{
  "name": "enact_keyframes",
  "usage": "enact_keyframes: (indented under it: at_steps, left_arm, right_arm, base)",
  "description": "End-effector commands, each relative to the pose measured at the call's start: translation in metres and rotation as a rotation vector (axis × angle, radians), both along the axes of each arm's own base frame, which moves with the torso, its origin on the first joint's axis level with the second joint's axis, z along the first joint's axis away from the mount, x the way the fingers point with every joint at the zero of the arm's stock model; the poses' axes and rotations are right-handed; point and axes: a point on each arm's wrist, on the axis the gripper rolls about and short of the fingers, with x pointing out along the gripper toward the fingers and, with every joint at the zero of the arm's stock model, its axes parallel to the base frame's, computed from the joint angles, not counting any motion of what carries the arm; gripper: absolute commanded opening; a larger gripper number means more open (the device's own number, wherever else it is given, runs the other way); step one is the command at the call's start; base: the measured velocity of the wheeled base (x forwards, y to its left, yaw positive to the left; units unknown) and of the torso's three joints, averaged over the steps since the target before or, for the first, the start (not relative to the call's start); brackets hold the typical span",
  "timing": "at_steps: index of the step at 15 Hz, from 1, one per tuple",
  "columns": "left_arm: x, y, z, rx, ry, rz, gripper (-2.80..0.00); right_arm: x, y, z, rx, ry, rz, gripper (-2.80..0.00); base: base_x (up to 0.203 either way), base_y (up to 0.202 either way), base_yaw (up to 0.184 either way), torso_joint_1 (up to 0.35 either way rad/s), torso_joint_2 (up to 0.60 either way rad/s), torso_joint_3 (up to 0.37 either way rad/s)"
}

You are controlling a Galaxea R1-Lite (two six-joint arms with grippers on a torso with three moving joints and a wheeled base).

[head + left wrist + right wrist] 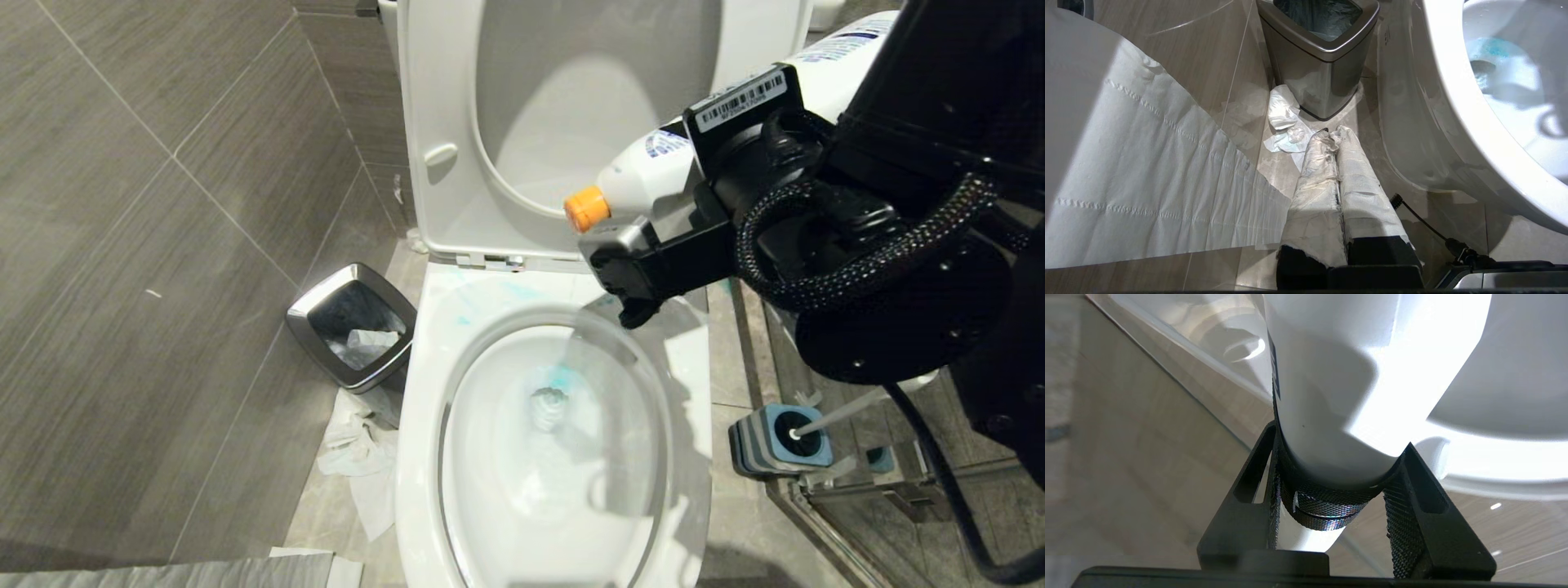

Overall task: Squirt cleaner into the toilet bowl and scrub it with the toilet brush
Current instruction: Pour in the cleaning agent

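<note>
The right gripper [653, 245] has its 2 fingers clamped on the cleaner [645, 175], orange cap tilted down above the toilet bowl [424, 392], where blue liquid shows. The left gripper [1333, 139], fingers pressed together, hangs beside the bin [1323, 73]. The toilet brush [833, 412] stands in its holder [775, 441], well apart from both.

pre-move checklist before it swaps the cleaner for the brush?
1. Right gripper jaws clamped on cleaner bottle: ok.
2. Orange cap over the toilet bowl: ok.
3. Blue cleaner already in the bowl: ok.
4. Toilet brush standing in its holder, right of the bowl: ok.
5. Seat and lid up: ok.
6. Left gripper shut, low by the waste bin: ok.
</note>
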Motion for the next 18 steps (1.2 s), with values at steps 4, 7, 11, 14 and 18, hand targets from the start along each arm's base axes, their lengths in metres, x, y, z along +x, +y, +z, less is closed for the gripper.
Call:
enact_keyframes:
  at_steps: [4,7,11,14,18]
  left_arm:
    - [0.000,0.000,0.000,0.000,0.002,0.000,-2.80]
    - [0.000,0.000,0.000,0.000,0.002,0.000,-2.80]
    - [0.000,0.000,-0.001,0.000,0.003,0.000,-2.80]
    - [0.000,0.000,0.000,0.000,0.002,0.000,-2.80]
    - [0.000,0.000,0.000,0.000,0.002,0.000,-2.80]
  right_arm:
    - [-0.004,-0.005,0.006,0.077,-0.019,0.001,-2.80]
    - [-0.008,-0.012,0.012,0.114,-0.032,-0.008,-2.80]
    - [-0.013,-0.020,0.020,0.222,-0.054,-0.028,-2.80]
    - [-0.022,-0.033,0.031,0.265,-0.071,-0.064,-2.80]
    - [-0.034,-0.051,0.040,0.318,-0.083,-0.110,-2.80]
  base:
    - [0.000,0.000,0.000,0.000,0.00,0.000]
    - [0.000,0.000,0.000,0.000,0.00,0.000]
    - [0.000,0.000,0.000,0.000,0.00,0.000]
    - [0.000,0.000,0.000,0.000,0.00,0.000]
    - [0.000,0.000,0.000,0.000,0.00,0.000]
